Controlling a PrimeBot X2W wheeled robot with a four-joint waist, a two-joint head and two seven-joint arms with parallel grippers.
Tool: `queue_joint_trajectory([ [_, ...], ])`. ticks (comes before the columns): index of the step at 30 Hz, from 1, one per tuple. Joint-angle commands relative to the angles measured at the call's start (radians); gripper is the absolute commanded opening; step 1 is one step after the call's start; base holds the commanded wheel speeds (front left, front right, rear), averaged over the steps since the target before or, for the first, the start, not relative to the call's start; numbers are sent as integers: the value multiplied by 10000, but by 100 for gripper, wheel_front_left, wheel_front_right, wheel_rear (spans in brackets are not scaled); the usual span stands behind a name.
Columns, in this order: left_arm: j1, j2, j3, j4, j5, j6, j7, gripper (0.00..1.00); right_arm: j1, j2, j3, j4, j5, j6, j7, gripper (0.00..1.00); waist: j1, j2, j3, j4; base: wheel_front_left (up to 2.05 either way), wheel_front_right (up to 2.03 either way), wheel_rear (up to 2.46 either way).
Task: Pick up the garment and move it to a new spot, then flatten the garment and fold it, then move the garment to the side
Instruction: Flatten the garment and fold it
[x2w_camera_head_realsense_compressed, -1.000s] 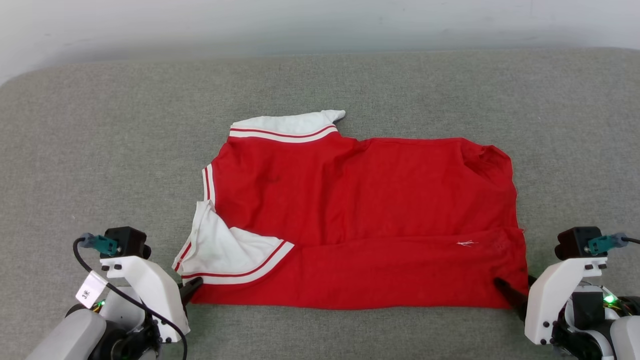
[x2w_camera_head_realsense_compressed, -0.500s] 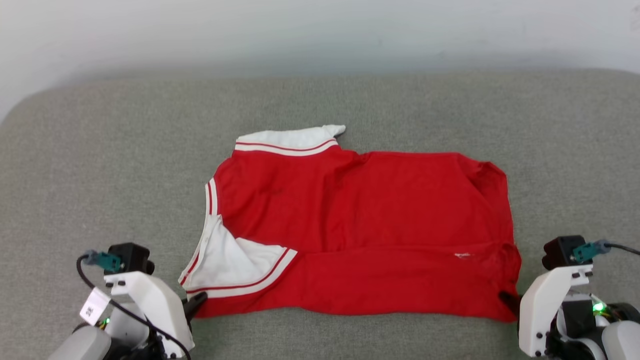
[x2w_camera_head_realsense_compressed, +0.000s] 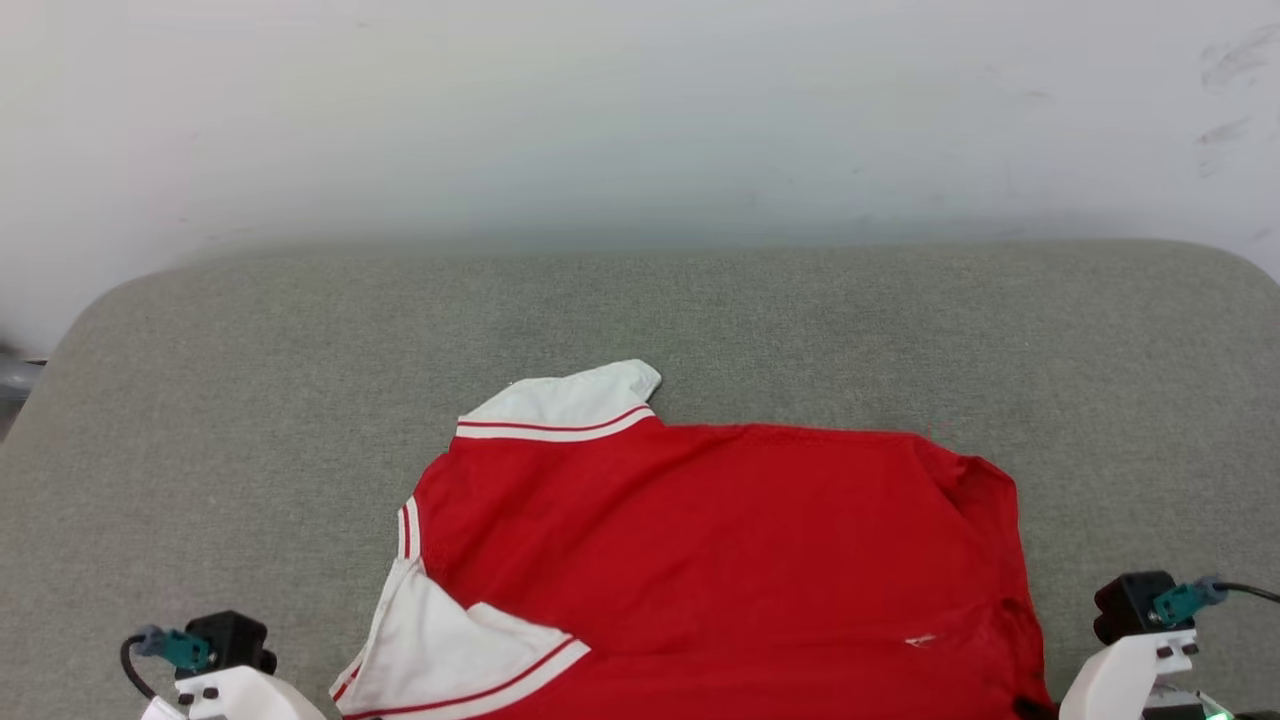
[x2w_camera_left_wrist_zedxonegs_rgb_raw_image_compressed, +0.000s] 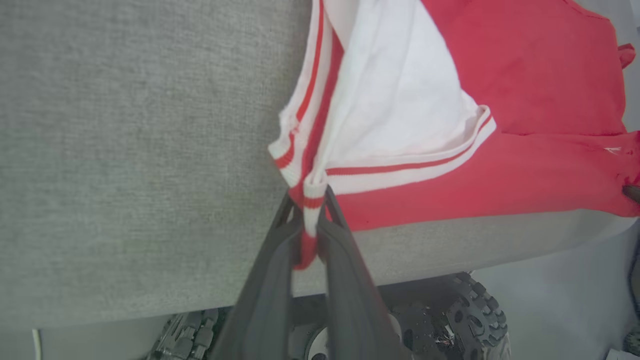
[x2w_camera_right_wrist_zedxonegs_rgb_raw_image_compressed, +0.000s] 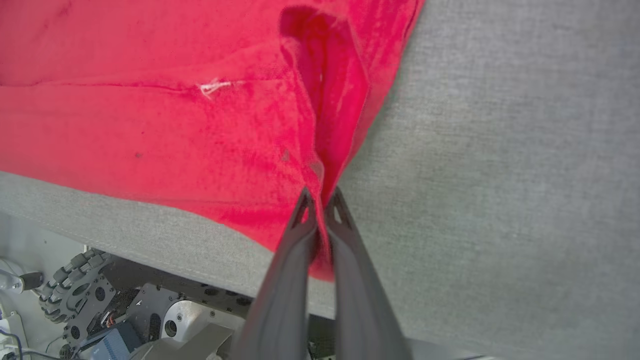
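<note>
In the head view the bottom edge cuts off the near hem of the shirt and all of both my arms except the tops of the white wrist housings. The striped corner of cloth is visible in the wrist view where it passes between the fingers of my left gripper, and the red corner pinched in my right gripper is likewise visible between the fingers in that arm's wrist view. The small white mark on the red cloth is too small for me to read.
</note>
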Motion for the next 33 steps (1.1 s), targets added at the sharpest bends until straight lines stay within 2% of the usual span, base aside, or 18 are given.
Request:
queue_joint_trajectory([
  [1,159,64,-5,-10,-13,63,7,0,173,-60,-53,-61,41,-8,61,0,1,-1,-18,17,0,0,0],
  [7,387,-313,-282,417,-107,-104,16,0,714,205,-138,-49,-10,-6,22,0,1,-1,24,-9,0,0,0],
  [8,358,-432,-346,569,-130,-170,-11,0,773,229,-115,24,-40,-6,-64,24,1,-1,41,-13,0,0,0],
  [9,283,-521,-403,717,-66,-213,-65,0,797,288,-88,100,-32,-6,-158,39,1,-1,56,-20,0,0,0],
  [10,178,-642,-405,848,-53,-295,-148,48,769,330,-72,126,-19,-6,-367,80,1,-1,74,-24,0,0,0],
  [11,103,-753,-443,962,-50,-404,-197,55,747,342,-24,143,-46,-6,-598,100,1,-1,96,-26,0,0,0],
  [12,18,-789,-459,1088,23,-458,-253,96,728,373,22,160,-51,-6,-871,100,1,-1,110,-30,0,0,0],
  [13,-93,-813,-436,1185,121,-510,-368,100,674,429,14,130,-55,-6,-1235,100,1,-1,117,-38,0,0,0],
  [19,-681,-954,-420,1570,817,-577,-1165,100,334,811,-328,202,-460,-6,-3647,100,1,-1,102,-136,0,0,0],
  [23,-1150,-1210,-248,1708,1423,-621,-2261,100,-25,901,-344,143,-939,-6,-5216,100,1,-1,117,-201,0,0,0],
  [25,-1387,-1388,-105,1774,1678,-622,-2934,100,-189,990,-337,118,-1050,-6,-5802,100,1,-1,181,-258,0,0,0],
  [29,-1957,-1627,10,1924,2296,-908,-4129,100,-648,1082,-405,-127,-1399,-6,-6782,100,1,-1,497,-373,0,0,0],
  [33,-2641,-1816,45,2127,2928,-1097,-5128,100,-1033,1294,-577,-435,-1666,-6,-7321,100,1,-1,1027,-524,0,0,0],
])
